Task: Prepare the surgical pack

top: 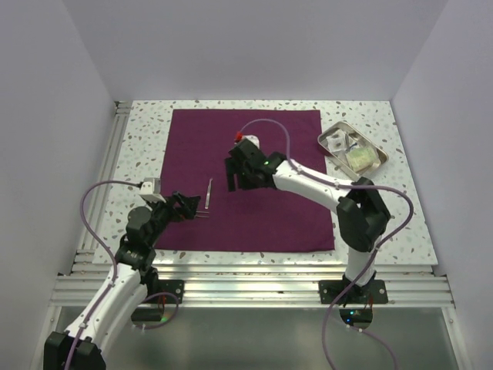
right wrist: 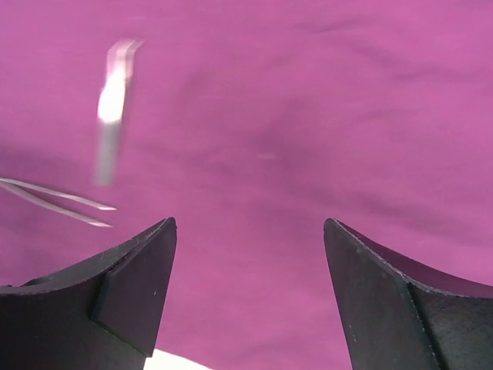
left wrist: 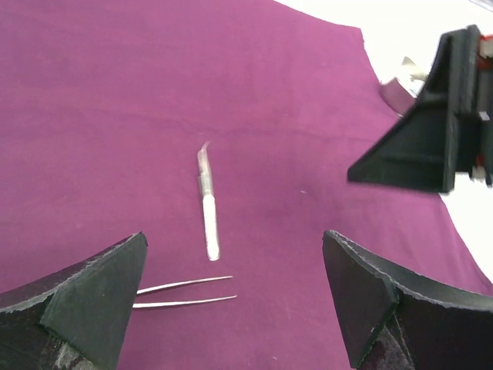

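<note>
The surgical pack [top: 262, 208] lies spread out as a big flat plum-purple square sheet [left wrist: 115, 116] [right wrist: 308, 100] on the speckled table. On its left part rest a slim silver instrument [top: 208, 192] [left wrist: 208, 212] [right wrist: 113, 116] and a pair of tweezers [top: 202, 215] [left wrist: 185, 291] [right wrist: 58, 202]. My left gripper [top: 187, 205] [left wrist: 235, 237] hovers open just left of the tweezers, nothing between its fingers. My right gripper [top: 237, 183] [right wrist: 248, 230] hangs open over the sheet's middle, right of the instruments, and is empty.
A metal tray [top: 376, 143] with small packets stands at the back right, off the sheet. White walls close in the table on three sides. The right arm's purple cable [top: 286, 139] arcs above the sheet's far half.
</note>
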Controlling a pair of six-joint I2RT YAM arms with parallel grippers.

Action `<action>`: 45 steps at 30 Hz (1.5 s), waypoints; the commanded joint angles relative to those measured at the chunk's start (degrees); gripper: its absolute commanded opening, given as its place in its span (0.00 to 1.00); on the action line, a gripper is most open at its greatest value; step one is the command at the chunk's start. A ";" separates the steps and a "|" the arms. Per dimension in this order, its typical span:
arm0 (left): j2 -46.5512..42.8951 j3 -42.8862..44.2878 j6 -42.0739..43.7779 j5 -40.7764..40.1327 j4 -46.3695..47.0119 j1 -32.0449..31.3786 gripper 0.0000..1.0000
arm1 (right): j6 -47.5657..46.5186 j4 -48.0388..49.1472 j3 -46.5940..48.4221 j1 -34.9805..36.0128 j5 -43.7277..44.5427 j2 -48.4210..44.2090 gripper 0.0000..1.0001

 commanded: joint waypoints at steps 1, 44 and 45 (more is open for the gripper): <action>-1.16 1.98 -0.85 -5.65 -2.51 -0.41 1.00 | 13.73 4.72 3.28 4.64 8.15 3.44 0.81; -9.08 4.45 -4.02 -20.96 -14.03 -0.41 1.00 | 20.70 -5.03 32.82 12.29 18.35 32.45 0.28; -9.08 4.53 -3.93 -20.96 -14.03 -0.32 1.00 | 20.17 -5.56 33.69 12.29 18.44 32.63 0.29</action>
